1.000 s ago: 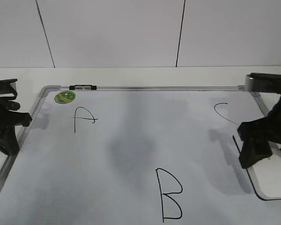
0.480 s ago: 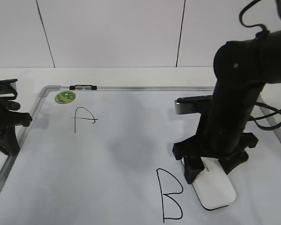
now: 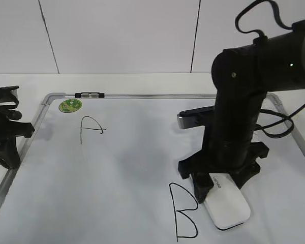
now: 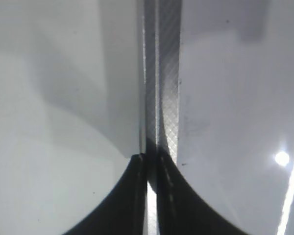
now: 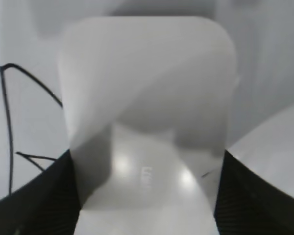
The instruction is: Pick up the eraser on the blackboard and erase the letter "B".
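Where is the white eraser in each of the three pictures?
Exterior view: the eraser lies low and right of middle on the whiteboard, gripped by the right gripper.
Left wrist view: not in it.
Right wrist view: the eraser fills the middle.
Shared landmark: the letter "B", just left of the eraser in both views.

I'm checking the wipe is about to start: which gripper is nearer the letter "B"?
Right. The right gripper holds the eraser just beside the letter "B"; the left gripper sits at the whiteboard's far left edge.
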You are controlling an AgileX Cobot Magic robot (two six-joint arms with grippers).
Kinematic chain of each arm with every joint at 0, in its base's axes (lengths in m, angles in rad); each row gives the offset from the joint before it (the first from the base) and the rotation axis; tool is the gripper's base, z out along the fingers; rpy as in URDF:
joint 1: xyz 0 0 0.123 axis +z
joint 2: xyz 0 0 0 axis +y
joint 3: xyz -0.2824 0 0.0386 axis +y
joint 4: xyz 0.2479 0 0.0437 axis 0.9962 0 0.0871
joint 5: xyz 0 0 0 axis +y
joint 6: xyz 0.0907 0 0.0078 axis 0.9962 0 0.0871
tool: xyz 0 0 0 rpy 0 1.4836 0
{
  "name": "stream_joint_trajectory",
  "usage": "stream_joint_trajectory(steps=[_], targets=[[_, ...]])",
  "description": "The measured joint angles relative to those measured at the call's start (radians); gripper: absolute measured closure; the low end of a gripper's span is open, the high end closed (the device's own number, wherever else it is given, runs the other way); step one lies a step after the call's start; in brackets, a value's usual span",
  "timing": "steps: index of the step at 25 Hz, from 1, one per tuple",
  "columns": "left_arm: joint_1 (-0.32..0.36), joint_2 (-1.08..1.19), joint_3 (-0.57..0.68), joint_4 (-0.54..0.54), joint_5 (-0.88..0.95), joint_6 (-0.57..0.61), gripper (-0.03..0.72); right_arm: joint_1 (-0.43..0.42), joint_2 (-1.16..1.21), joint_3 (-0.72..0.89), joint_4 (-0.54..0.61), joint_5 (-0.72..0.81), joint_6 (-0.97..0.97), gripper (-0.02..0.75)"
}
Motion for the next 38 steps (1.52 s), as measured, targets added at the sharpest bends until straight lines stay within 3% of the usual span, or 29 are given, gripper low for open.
stream_joint_trajectory(steps=[12,16,28,33,38], targets=[[0.000,0.000,0.000,0.001,0.002,0.000,0.669,0.354,0.090,-0.135,0.014,0.020,0.018,0.198],[0.000,0.000,0.000,0.004,0.006,0.000,0.669,0.418,0.136,-0.213,0.008,0.072,0.018,0.198],[0.000,0.000,0.000,0.008,0.010,0.000,0.669,0.379,0.148,-0.233,-0.027,0.091,0.097,0.198],[0.000,0.000,0.000,0.008,0.010,0.000,0.669,0.291,0.150,-0.240,-0.119,0.100,0.128,0.198],[0.000,0.000,0.000,0.008,0.010,0.000,0.669,0.156,0.152,-0.244,-0.141,0.105,0.130,0.198]])
